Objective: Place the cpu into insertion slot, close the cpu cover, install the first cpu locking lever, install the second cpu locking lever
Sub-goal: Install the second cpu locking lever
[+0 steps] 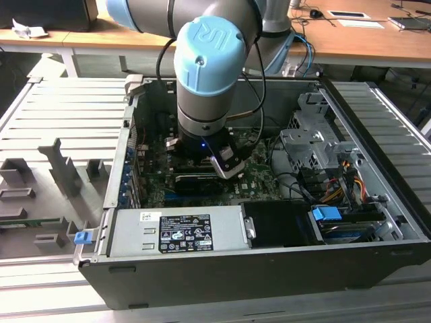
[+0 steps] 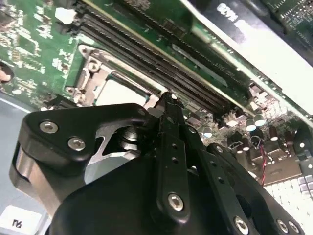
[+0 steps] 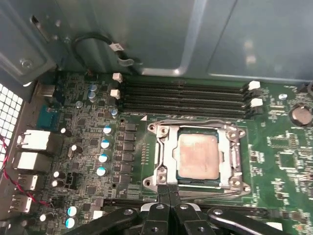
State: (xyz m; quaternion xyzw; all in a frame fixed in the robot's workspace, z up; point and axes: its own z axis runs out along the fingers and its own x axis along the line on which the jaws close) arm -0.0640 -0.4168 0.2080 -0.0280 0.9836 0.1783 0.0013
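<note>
In the first wrist view the cpu [image 3: 198,155], tan-grey and square, lies flat in the insertion slot [image 3: 172,181] on the green motherboard [image 3: 279,156]. The silver cpu cover [image 3: 232,155] lies down around it, framing the chip. One thin locking lever [image 3: 195,121] runs along the socket's side by the memory slots. Another lever [image 3: 210,194] runs along the side nearest my fingers. My gripper [image 3: 168,188] is shut, its two black fingers pressed together with the tips at the socket's edge. In the second wrist view the gripper [image 2: 168,98] points at the socket [image 2: 115,88].
Long black memory slots [image 3: 186,95] lie beside the socket, with capacitors [image 3: 103,144] and rear ports [image 3: 34,142] to one side. In the exterior view the arm [image 1: 205,81] reaches down into the open computer case [image 1: 121,168], near the power supply [image 1: 182,232] and drive cage [image 1: 313,145].
</note>
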